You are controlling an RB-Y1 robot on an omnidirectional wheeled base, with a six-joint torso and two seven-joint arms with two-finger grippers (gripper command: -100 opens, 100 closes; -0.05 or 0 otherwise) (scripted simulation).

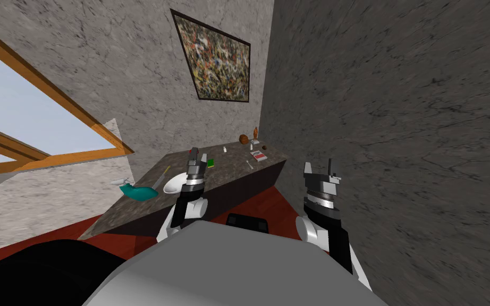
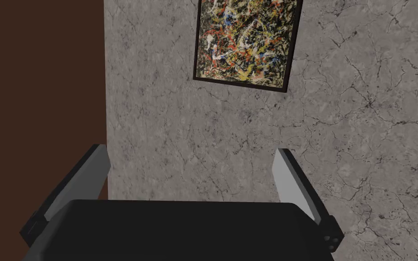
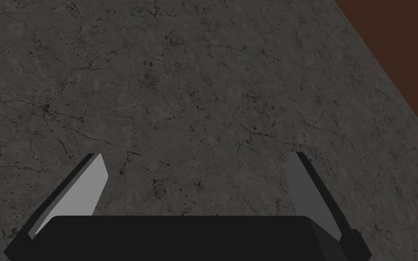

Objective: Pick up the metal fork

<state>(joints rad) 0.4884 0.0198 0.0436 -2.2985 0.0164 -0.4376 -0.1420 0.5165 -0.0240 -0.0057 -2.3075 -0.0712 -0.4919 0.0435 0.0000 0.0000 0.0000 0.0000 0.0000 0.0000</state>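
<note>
Counter [image 1: 228,171] ahead; all fingers [image 2: 286,177] wide apart, empty.

Stone counter [image 1: 228,171]: white bowl [image 1: 172,185], teal item [image 1: 142,193] beside; L jaws near bowl.

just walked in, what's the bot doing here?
Nothing is being handled yet. The robot faces a dark stone-patterned counter with both arms raised. The left gripper and the right gripper are open, empty and pointed at the walls. On the counter, a long slim utensil lies beside a white bowl, and a shorter slim utensil lies near a red and white box. I cannot tell which one is the fork.
</note>
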